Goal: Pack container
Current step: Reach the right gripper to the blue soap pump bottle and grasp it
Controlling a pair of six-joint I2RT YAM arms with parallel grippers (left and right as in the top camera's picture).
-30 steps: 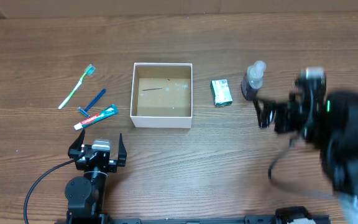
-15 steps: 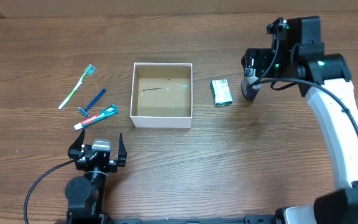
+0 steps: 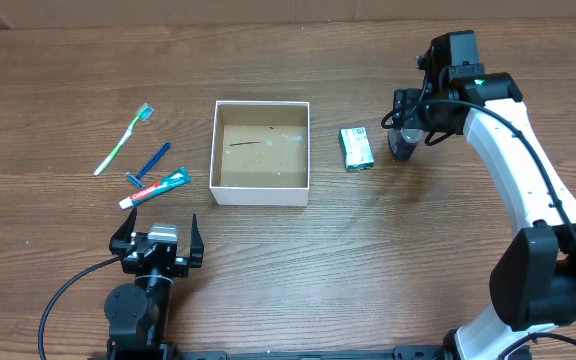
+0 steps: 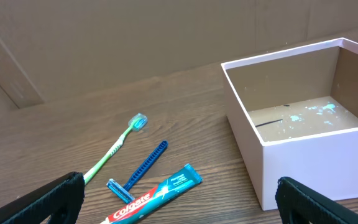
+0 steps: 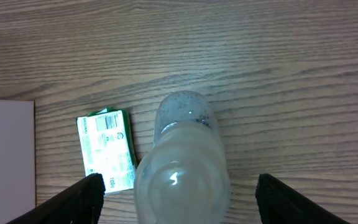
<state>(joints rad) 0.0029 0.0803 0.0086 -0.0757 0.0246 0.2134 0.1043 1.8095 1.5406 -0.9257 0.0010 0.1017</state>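
The right arm [image 3: 508,150] has swung in over the clear plastic bottle [image 5: 182,168], and from the left lie a green toothbrush [image 3: 123,140], blue razor [image 3: 148,163] and toothpaste tube [image 3: 154,188] beyond the left gripper [image 3: 158,232], spread wide and empty, then the square white-walled cardboard container [image 3: 261,193] at centre, a small green packet [image 3: 356,148], and that bottle between the right gripper [image 5: 178,186]'s wide, empty fingers.

Square shallow cardboard box [image 3: 261,152] with white walls, brown floor flecked with small marks, sits upright, open-topped and holding nothing, mid-table.
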